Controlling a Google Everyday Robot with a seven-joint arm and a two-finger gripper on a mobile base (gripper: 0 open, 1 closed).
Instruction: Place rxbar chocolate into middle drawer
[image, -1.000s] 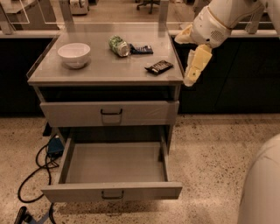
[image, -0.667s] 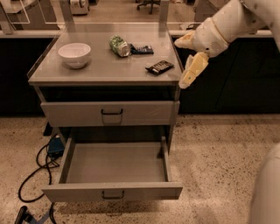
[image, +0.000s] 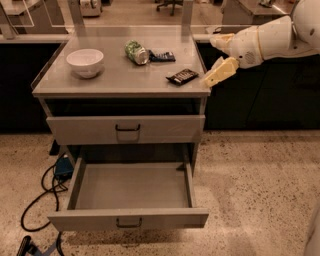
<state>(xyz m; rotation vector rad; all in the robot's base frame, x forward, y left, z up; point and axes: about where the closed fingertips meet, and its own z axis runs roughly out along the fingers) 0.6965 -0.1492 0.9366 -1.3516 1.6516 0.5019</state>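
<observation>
The rxbar chocolate (image: 182, 76), a black-brown wrapped bar, lies flat on the cabinet top near its front right corner. My gripper (image: 210, 59) hovers just right of the bar, at the cabinet's right edge and well above the top. It is open and empty, and its lower finger (image: 220, 72) points down-left toward the bar without touching it. The middle drawer (image: 129, 219), the lowest one, is pulled out and nothing shows inside it.
A white bowl (image: 85, 62), a crushed green can (image: 135, 51) and a dark blue wrapped bar (image: 162, 56) are on the cabinet top (image: 120, 82). The drawer front above (image: 125, 129) is closed. Cables and a blue box (image: 64, 166) lie on the floor at left.
The gripper has moved in from the right toward the cabinet's front right corner and now sits closer to the bar. The objects on top have not moved.
</observation>
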